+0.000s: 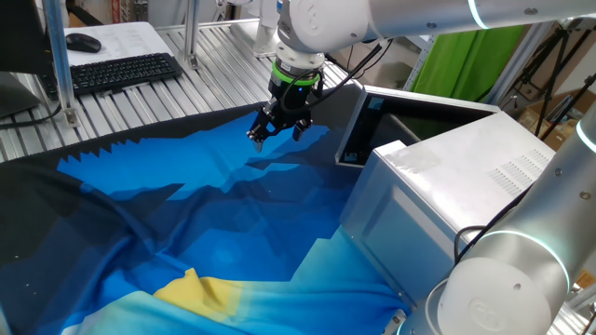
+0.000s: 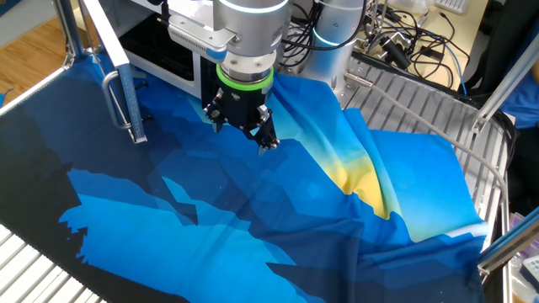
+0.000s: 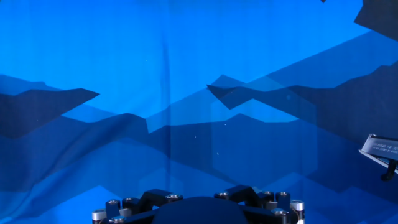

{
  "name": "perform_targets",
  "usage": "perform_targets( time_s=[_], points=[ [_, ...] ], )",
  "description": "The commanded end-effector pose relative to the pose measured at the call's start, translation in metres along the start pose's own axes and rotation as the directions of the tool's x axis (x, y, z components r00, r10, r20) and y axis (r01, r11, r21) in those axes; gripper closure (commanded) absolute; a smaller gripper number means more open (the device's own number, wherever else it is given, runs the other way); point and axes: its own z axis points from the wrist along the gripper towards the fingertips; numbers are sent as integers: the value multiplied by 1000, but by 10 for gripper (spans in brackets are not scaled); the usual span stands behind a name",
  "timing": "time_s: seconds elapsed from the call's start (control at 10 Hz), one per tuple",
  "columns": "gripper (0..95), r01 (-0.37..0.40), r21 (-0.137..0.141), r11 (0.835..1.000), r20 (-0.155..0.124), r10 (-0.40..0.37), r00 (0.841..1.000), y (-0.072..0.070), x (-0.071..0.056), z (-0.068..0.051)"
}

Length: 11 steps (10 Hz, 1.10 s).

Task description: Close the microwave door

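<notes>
The silver-grey microwave (image 1: 466,177) stands at the right of the table, with vent slots on its top. It also shows at the back left in the other fixed view (image 2: 156,46). The microwave door (image 1: 352,126) stands open, its dark glass face swung out towards the table's middle. In the other fixed view the door (image 2: 130,101) shows edge-on with its handle. My gripper (image 1: 277,132) hangs above the blue cloth, off the door's inner face and not touching it. Its fingers are spread and hold nothing (image 2: 242,133). The hand view shows mostly cloth, with the door's corner (image 3: 379,148) at the right edge.
A blue and yellow cloth (image 1: 205,214) covers the table. A keyboard (image 1: 121,70) and a mouse (image 1: 84,42) lie at the back left. Metal posts (image 2: 497,101) and cables (image 2: 413,42) stand along the table's far side. The arm's base (image 1: 503,288) is next to the microwave.
</notes>
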Motion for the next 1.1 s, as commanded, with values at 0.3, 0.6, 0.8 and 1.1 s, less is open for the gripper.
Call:
perform_targets(
  time_s=[0.3,0.6,0.8,1.1],
  points=[
    [950,-7,-53,999,61,10,998,1,4,2],
    [950,-2,-52,999,58,5,998,4,9,5],
    [950,-1,-52,999,58,4,998,4,9,5],
    [950,8,-49,999,53,-5,999,4,8,4]
  ],
)
